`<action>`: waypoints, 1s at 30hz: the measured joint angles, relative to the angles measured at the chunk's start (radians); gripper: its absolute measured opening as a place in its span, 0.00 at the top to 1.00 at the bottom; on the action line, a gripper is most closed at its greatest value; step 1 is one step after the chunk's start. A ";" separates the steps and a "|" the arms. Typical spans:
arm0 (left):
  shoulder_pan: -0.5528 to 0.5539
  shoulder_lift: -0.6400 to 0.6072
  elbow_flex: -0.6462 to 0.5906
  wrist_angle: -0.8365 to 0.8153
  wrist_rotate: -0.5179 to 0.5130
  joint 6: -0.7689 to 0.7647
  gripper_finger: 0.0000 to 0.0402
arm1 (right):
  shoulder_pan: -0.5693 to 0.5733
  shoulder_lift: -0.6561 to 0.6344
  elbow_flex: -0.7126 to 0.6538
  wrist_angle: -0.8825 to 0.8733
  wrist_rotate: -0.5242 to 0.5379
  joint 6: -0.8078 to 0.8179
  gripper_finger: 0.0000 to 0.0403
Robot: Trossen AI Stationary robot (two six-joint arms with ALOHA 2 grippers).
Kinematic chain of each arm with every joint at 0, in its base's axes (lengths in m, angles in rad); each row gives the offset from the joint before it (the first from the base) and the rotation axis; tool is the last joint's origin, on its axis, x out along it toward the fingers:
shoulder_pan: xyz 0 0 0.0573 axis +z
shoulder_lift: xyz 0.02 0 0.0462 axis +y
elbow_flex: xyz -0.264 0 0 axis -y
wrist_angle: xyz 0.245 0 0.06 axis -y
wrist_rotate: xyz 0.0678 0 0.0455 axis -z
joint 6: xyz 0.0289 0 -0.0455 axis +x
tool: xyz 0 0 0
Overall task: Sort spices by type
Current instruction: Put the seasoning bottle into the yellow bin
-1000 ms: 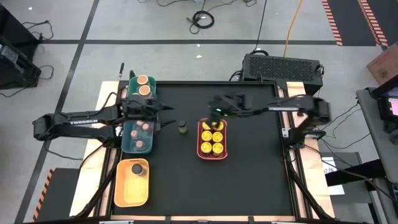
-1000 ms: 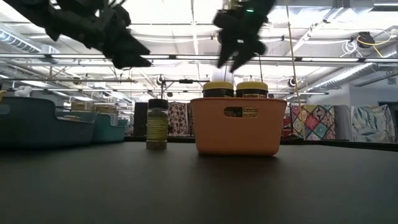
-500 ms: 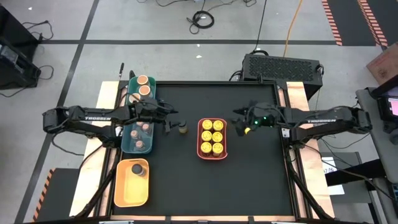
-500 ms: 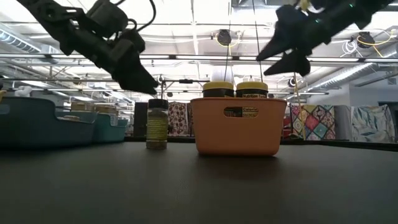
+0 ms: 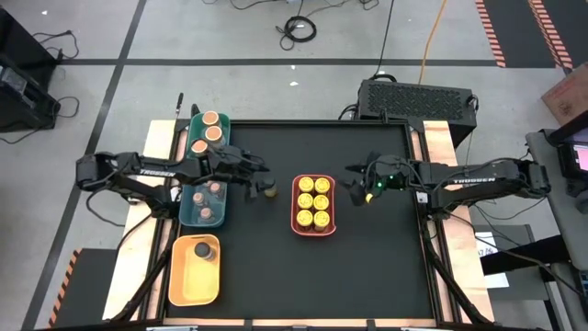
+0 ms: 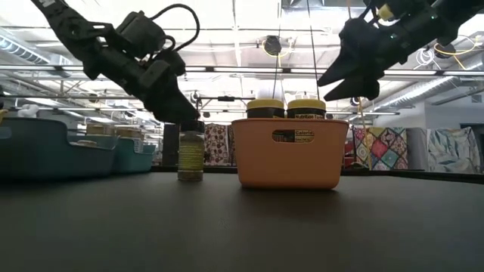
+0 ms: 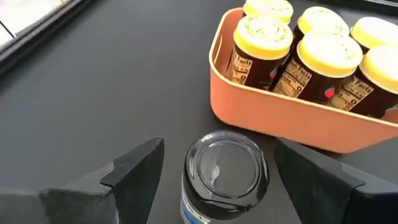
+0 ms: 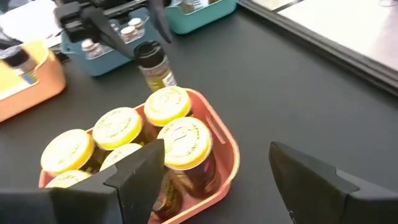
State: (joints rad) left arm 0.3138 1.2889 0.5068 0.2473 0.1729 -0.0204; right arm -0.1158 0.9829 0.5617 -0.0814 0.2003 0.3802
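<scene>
Yellow-lidded jars (image 5: 312, 201) in coral tray (image 5: 296, 223); black table (image 5: 367, 257).

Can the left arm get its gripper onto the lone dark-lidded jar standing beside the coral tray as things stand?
Probably yes. The left gripper is open just above the small dark-lidded glass jar, one finger either side, and the coral plastic tray stands apart from it.

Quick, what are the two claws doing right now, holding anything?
Left gripper: jaws open around the lone jar, not gripping it.
Right gripper: jaws open, holding nothing.
</scene>
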 joint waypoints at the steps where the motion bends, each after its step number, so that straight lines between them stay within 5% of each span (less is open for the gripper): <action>1: 0.000 0.011 0.000 0.006 0.001 0.000 0.24 | 0.000 0.000 0.000 0.000 -0.010 -0.001 0.30; 18: -0.002 0.080 0.001 0.008 0.002 -0.001 0.24 | 0.000 0.001 0.000 0.002 -0.023 0.013 0.30; 30: -0.020 0.080 0.001 0.028 0.008 -0.004 0.49 | 0.000 0.001 0.000 0.001 -0.023 0.019 0.30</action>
State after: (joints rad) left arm 0.2933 1.3685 0.5076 0.2748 0.1809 -0.0243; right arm -0.1158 0.9836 0.5617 -0.0803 0.1769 0.3993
